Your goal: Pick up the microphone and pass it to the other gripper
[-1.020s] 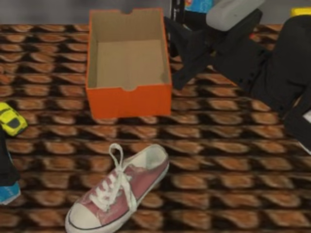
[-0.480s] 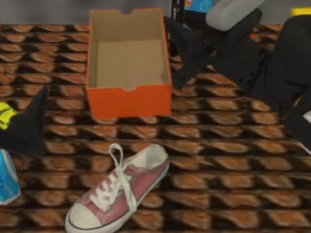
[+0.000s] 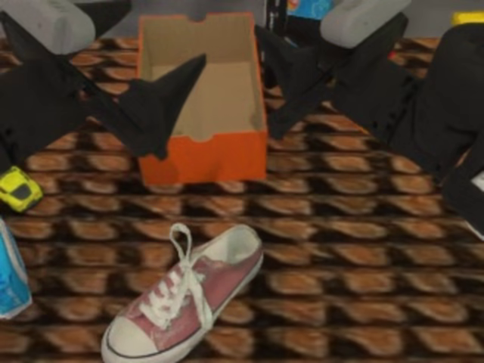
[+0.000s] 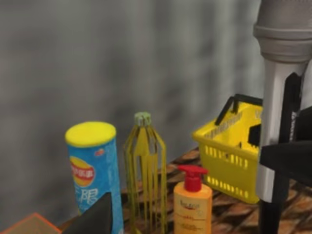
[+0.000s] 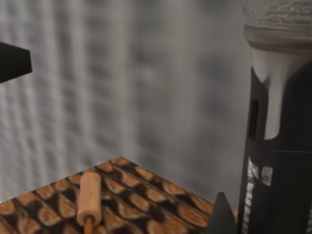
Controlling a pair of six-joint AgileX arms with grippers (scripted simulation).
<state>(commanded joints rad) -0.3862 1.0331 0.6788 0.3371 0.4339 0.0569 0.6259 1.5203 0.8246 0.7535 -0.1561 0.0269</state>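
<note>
The right gripper [image 3: 265, 82] sat near 1 o'clock on the table in the top view, just past the orange box's [image 3: 203, 157] 3 o'clock wall, and it was grasping the microphone [image 5: 273, 146]. Your right wrist view had the black handle standing upright close to the camera, with the silver-grey mesh head uppermost, beside one pointed fingertip [image 5: 222, 217]. In the left wrist view the same microphone [image 4: 280, 97] stood upright, and a black finger of the right gripper crossed the handle below the head.

The left gripper [image 3: 166, 30] hung at about 11 o'clock, over the box's 9 o'clock wall. Its fingers [image 3: 162, 94] were spread wide apart and held nothing. From it, the right gripper lay toward 3 o'clock across the box. The two did not touch, and the microphone was apart from the left fingers. You could pick the microphone's dark handle out in the top view itself.

A pink sneaker [image 3: 185, 299] lay at 6 o'clock and a yellow toy car [image 3: 17, 189] at 9 o'clock. The left wrist view also took in a blue chip can [image 4: 92, 170], an orange bottle with red cap [image 4: 192, 202] and a yellow basket [image 4: 231, 151].
</note>
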